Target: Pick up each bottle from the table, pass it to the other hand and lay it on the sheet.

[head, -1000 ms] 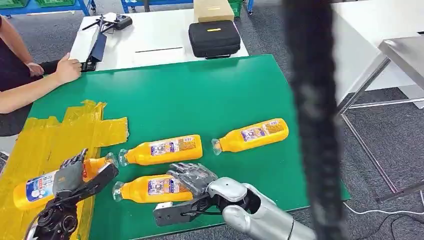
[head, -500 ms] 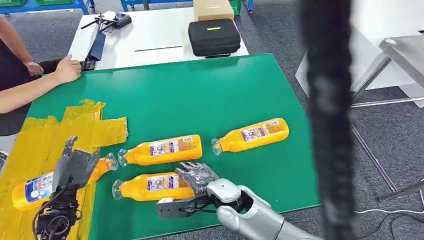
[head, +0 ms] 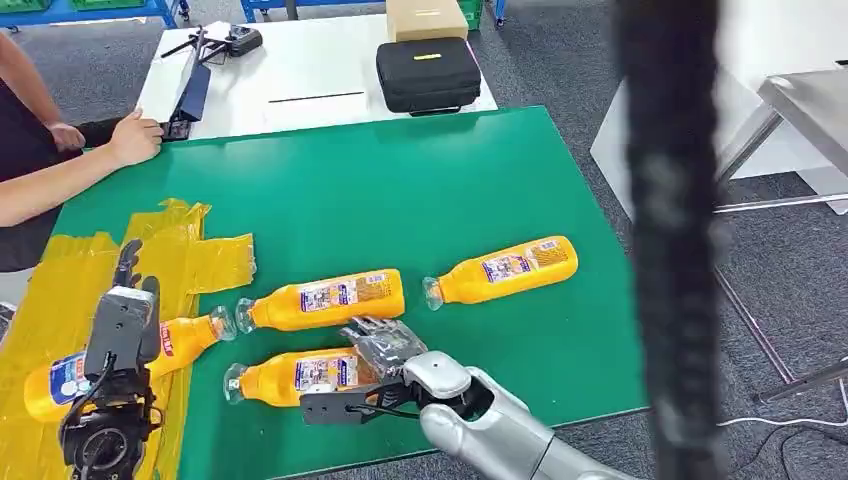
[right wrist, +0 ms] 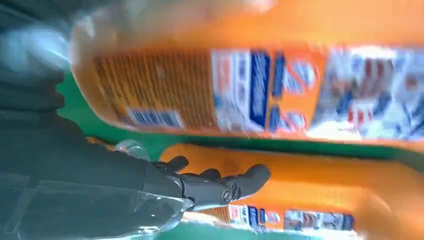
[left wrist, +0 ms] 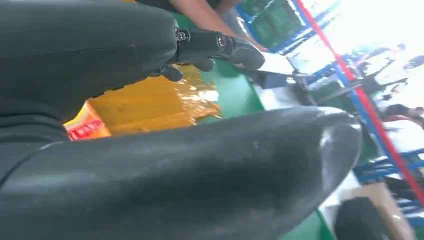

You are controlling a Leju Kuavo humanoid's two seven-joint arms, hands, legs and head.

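Observation:
Several orange bottles lie on the green table [head: 400, 190]. One bottle [head: 55, 385] rests on the yellow sheet [head: 90, 270] at the near left. My left hand [head: 125, 320] hovers well above it, fingers [left wrist: 220, 45] apart and pointing away, holding nothing. My right hand [head: 375, 355] lies over the base end of the nearest bottle [head: 300, 375], fingers [right wrist: 215, 185] stretched across it and thumb on the near side; that bottle [right wrist: 250, 85] stays on the table. A second bottle [head: 325, 298] lies just behind, a third [head: 505, 268] to the right.
A person's arm [head: 60, 170] rests at the table's far left corner. Behind stands a white table with a black case [head: 428, 75] and a box. A dark blurred cable [head: 670, 250] hangs before the camera at right. A metal frame [head: 800, 100] stands right.
My left hand has risen well above the bottle on the sheet, fingers now pointing up. My right hand has shifted slightly left over the nearest bottle.

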